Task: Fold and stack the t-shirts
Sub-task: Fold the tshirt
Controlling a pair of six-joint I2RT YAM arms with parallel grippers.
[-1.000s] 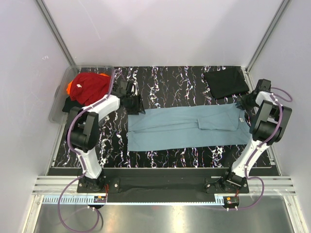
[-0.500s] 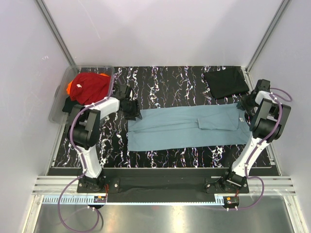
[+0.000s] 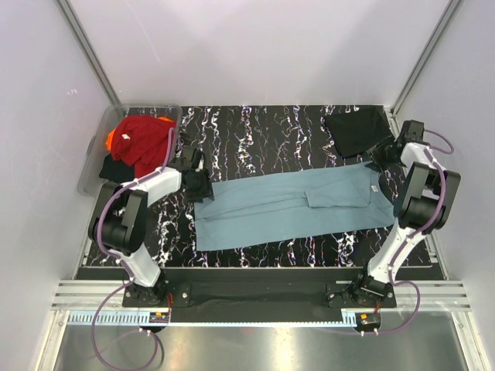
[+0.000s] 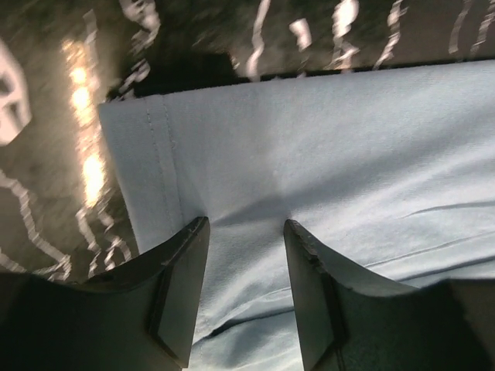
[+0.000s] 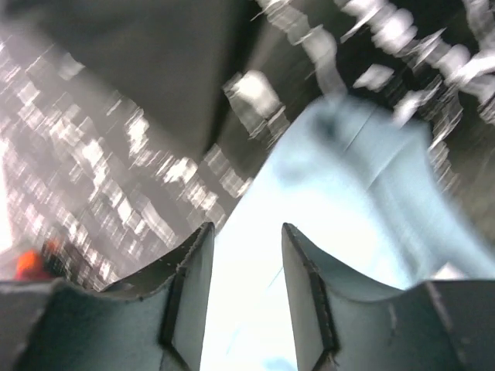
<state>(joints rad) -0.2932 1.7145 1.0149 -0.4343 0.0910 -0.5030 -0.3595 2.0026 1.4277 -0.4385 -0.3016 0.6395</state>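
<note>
1. We see the teal-blue t-shirt (image 3: 294, 205) lying flat across the middle of the bench (image 3: 271, 127). Its long axis runs left to right, and the right end is tilted slightly away from the arm bases.
2. Its stitched hem (image 4: 158, 166) forms the left end, and a folded-in sleeve (image 3: 340, 193) lies toward the right.
3. The left jaws stand apart, fingertips (image 4: 184, 263) over the far hem corner, with flat cloth showing between them.
4. The right jaws are parted above the far right corner; that view is blurred.
5. A folded black t-shirt (image 3: 357, 131) sits just beyond that corner. A clear tub (image 3: 91, 166) holding a red t-shirt (image 3: 143, 137) stands far left.
6. We find bare bench along the far side and a narrower strip along the near edge.
</note>
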